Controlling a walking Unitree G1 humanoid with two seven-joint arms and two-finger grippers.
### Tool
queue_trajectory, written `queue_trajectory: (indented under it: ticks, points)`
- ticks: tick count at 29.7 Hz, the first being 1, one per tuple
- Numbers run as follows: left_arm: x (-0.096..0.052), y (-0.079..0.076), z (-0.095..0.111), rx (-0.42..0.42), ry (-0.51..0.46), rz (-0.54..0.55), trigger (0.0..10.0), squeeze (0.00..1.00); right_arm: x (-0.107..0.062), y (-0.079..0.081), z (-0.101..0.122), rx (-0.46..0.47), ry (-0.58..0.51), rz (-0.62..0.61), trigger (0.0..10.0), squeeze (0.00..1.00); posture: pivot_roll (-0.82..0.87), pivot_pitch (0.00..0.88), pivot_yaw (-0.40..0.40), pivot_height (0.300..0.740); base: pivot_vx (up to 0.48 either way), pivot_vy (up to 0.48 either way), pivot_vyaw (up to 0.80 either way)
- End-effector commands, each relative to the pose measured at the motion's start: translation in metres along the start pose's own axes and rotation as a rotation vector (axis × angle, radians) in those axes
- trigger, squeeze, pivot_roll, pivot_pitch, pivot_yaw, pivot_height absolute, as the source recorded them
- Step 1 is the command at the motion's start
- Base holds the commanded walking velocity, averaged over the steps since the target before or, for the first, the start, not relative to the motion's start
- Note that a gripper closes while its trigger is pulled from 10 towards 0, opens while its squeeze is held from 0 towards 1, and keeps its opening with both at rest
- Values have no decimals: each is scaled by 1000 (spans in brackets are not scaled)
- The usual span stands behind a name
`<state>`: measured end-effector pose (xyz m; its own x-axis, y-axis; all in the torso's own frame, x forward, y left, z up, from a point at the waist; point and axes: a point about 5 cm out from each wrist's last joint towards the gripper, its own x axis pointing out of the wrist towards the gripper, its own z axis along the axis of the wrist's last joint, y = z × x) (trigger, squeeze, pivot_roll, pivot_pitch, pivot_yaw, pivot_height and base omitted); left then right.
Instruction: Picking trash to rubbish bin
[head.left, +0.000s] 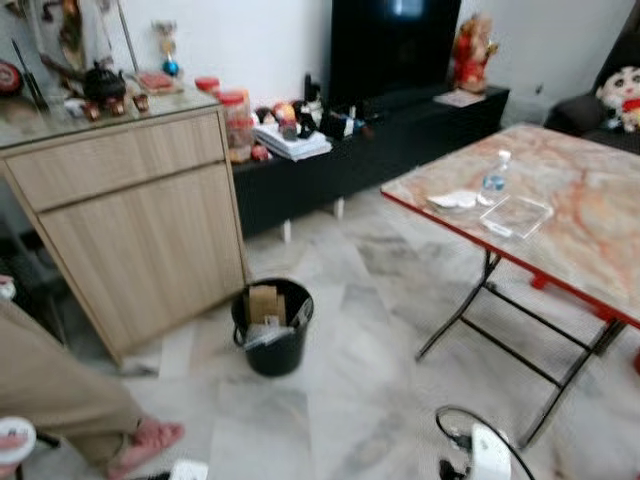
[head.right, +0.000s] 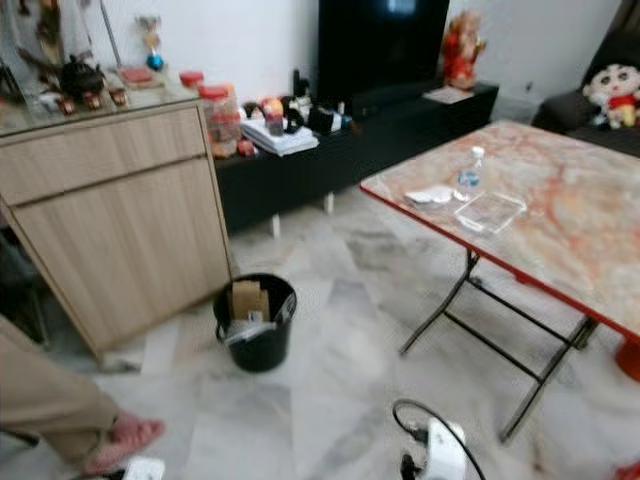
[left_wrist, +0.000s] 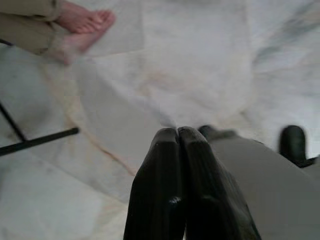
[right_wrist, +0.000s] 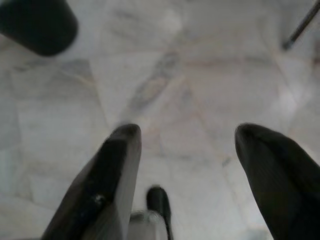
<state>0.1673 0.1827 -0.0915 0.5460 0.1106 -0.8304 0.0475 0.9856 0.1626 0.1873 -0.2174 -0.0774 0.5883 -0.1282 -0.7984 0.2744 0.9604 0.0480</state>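
A black rubbish bin (head.left: 272, 328) stands on the marble floor beside the wooden cabinet, with cardboard and paper scraps inside. On the marble-patterned folding table (head.left: 590, 235) lie a crumpled white tissue (head.left: 454, 200), a small plastic water bottle (head.left: 495, 176) and a clear plastic lid (head.left: 516, 215). My left gripper (left_wrist: 178, 134) hangs low over the floor, its fingers pressed together with nothing held. My right gripper (right_wrist: 187, 135) also points at the floor, fingers spread wide and empty; the bin (right_wrist: 37, 22) sits at the frame's corner.
A light wooden cabinet (head.left: 130, 215) stands at the left. A low black TV bench (head.left: 380, 140) with clutter runs along the back wall. A person's leg and bare foot (head.left: 145, 438) are at the lower left. The table's thin metal legs (head.left: 500, 320) cross the floor.
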Motion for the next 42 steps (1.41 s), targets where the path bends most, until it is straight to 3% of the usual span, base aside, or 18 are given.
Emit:
queue_trajectory:
  ticks: [1, 17, 42]
  points:
    - [0, 9, 1, 13, -4, 23, 10000, 0, 2, 8, 12, 5, -30, 19, 10000, 0, 20, 0, -64, 740, 364, 0, 0]
    - [1, 7, 3, 13, -8, 19, 10000, 0, 3, 10, 17, 17, -46, 31, 10000, 0, 28, 0, -75, 740, 368, 0, 0]
    - [2, 18, 10, 16, -19, 39, 10000, 0, 3, 16, 14, 47, -44, 23, 10000, 0, 49, 0, -48, 740, 364, 0, 108]
